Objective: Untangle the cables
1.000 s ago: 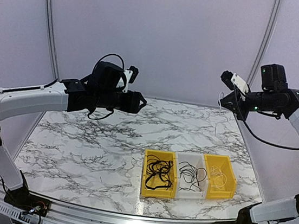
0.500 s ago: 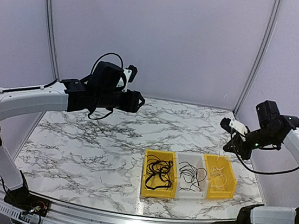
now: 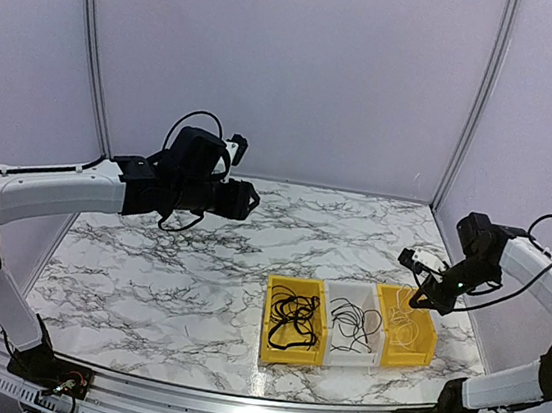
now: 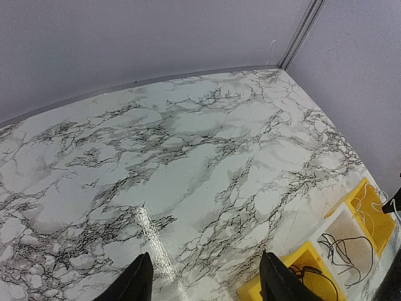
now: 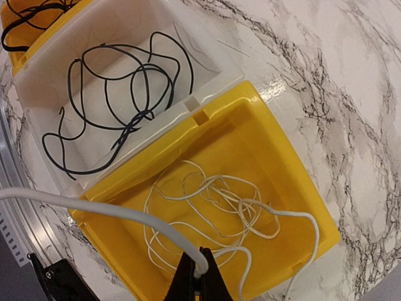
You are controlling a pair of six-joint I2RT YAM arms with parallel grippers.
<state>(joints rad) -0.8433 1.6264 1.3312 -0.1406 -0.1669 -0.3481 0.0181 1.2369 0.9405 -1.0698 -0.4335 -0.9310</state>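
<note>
1. right gripper: jaws pressed together, pinching one white cable; the pinch looks close to the cord's end; the rest arcs away to one side of the jaws and out of the wrist view
2. directly below and just ahead of those jaws: right yellow bin with a loose heap of white cables; the gripper sits low over it, likely so the cord drops in with its own colour; cords seem sorted by bin
3. further ahead of the jaws, next bin along: white bin holding a looped black cable; the strands cross in the middle; can't tell if truly knotted
4. beyond that, farthest from the right jaws: left yellow bin with black cables piled in it
5. left gripper: jaws spread, nothing between them; bare marble table under and ahead of them; bins well off to one side; probably held high to stay out of the way
6. judgement: release step next, task looks far along; risk is the trailing length landing outside the rim, or snagging the heap when the jaws lift
</note>
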